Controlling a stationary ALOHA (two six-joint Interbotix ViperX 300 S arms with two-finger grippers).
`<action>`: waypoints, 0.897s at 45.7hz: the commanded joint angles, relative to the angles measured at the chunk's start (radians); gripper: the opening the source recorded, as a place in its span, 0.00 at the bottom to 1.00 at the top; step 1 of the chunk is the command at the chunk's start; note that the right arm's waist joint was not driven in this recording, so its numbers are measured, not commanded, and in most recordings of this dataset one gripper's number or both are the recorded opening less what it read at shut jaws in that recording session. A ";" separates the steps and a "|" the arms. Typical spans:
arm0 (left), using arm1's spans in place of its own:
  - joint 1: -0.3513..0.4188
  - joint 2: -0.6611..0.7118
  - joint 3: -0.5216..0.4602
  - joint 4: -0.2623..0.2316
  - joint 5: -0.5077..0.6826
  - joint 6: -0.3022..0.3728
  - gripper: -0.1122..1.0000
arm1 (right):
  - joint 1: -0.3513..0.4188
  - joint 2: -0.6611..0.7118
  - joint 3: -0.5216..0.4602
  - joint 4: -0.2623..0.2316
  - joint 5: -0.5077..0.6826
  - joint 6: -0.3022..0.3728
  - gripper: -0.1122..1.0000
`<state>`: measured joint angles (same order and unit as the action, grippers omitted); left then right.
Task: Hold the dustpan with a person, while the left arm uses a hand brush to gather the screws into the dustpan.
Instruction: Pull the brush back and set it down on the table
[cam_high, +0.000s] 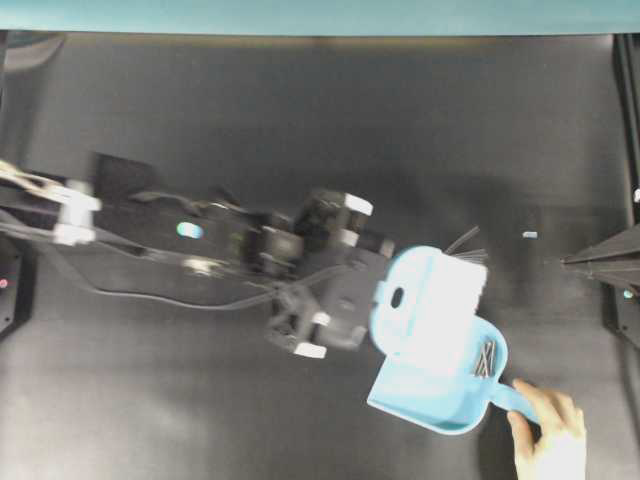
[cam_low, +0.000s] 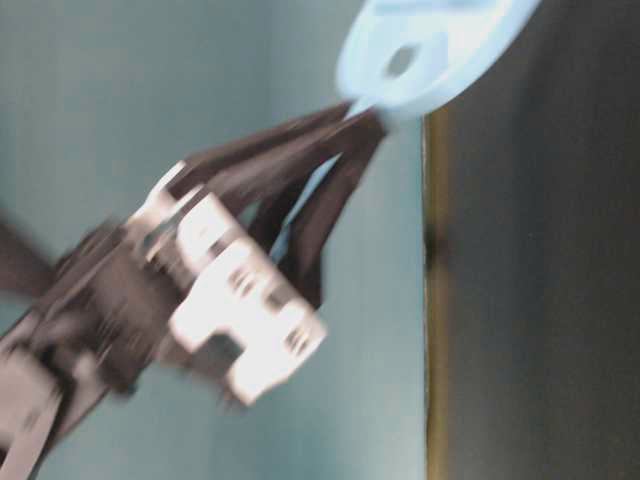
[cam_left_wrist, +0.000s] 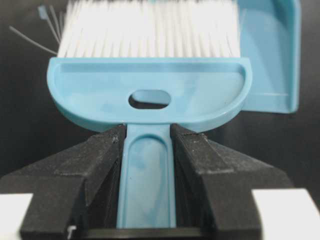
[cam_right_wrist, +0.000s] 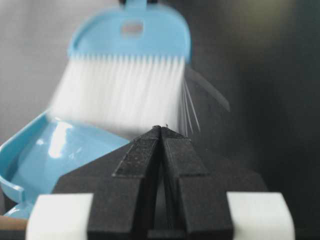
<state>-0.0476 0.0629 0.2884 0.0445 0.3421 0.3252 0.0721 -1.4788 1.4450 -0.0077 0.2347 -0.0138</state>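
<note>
Reaching rightward, the left gripper (cam_high: 372, 292) clamps the hand brush (cam_high: 430, 305) handle over the dustpan (cam_high: 440, 395); right gripper (cam_high: 575, 261) closed, empty.

no readable text, label or number shows in any view (several are motion-blurred).

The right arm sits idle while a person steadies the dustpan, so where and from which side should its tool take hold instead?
Grip the dustpan by its short handle, coming from the overhead view's right, where the person's hand holds it. The handle juts clear of the rim toward the right tool.
</note>
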 joint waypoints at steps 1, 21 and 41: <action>-0.003 -0.089 0.071 0.002 -0.026 -0.006 0.37 | 0.000 0.003 -0.003 -0.002 -0.006 -0.006 0.10; 0.025 -0.316 0.471 0.003 -0.311 -0.179 0.37 | 0.000 0.000 -0.002 0.000 -0.006 -0.006 0.10; 0.100 -0.426 0.704 0.002 -0.479 -0.265 0.37 | 0.000 -0.003 0.003 -0.002 -0.009 -0.006 0.10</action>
<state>0.0399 -0.3436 0.9787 0.0445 -0.1150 0.0629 0.0721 -1.4880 1.4527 -0.0061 0.2362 -0.0138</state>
